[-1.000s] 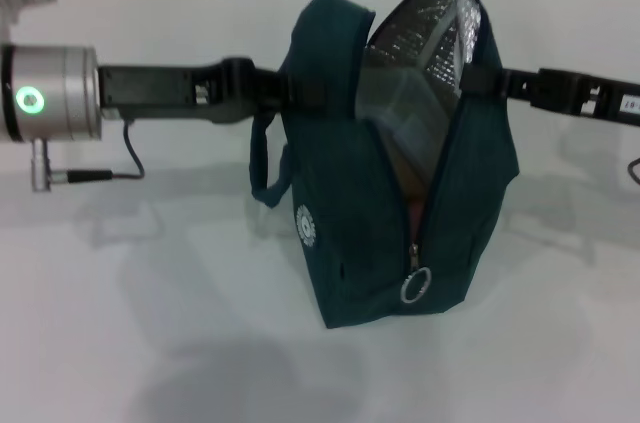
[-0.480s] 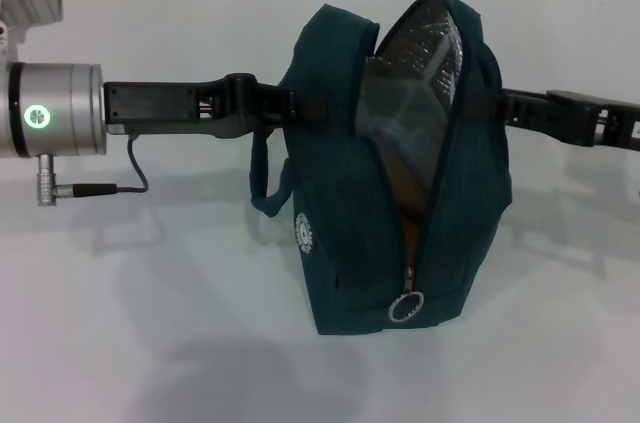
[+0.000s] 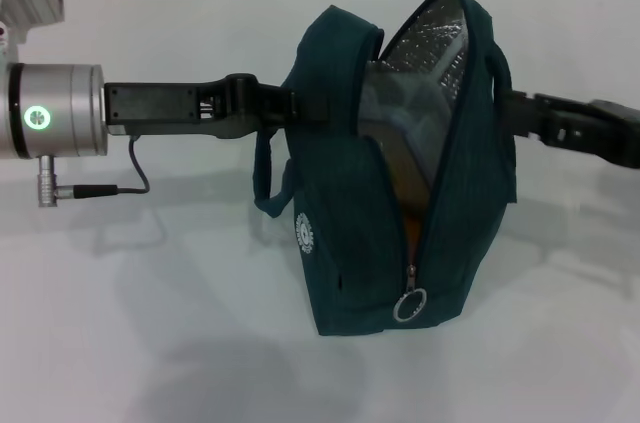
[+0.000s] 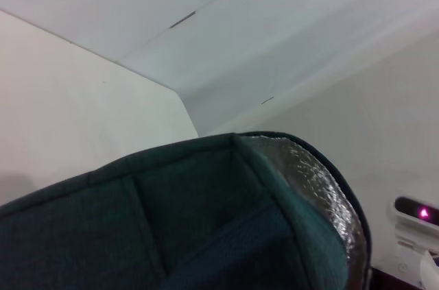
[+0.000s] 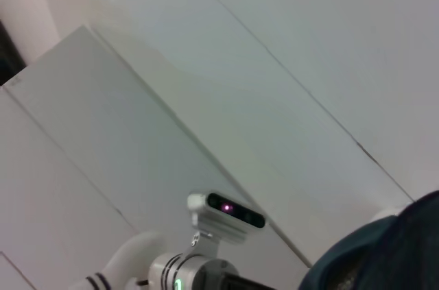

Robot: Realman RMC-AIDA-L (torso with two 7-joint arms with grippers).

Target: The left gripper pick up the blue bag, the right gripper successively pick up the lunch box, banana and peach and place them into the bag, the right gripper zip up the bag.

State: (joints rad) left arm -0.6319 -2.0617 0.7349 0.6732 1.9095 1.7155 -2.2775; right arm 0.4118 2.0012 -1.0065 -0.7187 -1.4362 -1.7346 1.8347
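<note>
Since a second ago, the bag [image 3: 400, 193] has shifted slightly and its opening stands taller.
It sits upright on the desk [image 3: 150, 323], zipper open; my left fingers [image 3: 285, 108] grip its side, my right fingers [image 3: 515, 113] are letting go of the other side.

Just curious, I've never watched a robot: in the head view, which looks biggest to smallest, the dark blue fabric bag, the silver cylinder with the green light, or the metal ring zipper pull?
1. Dark blue fabric bag
2. Silver cylinder with the green light
3. Metal ring zipper pull
</note>
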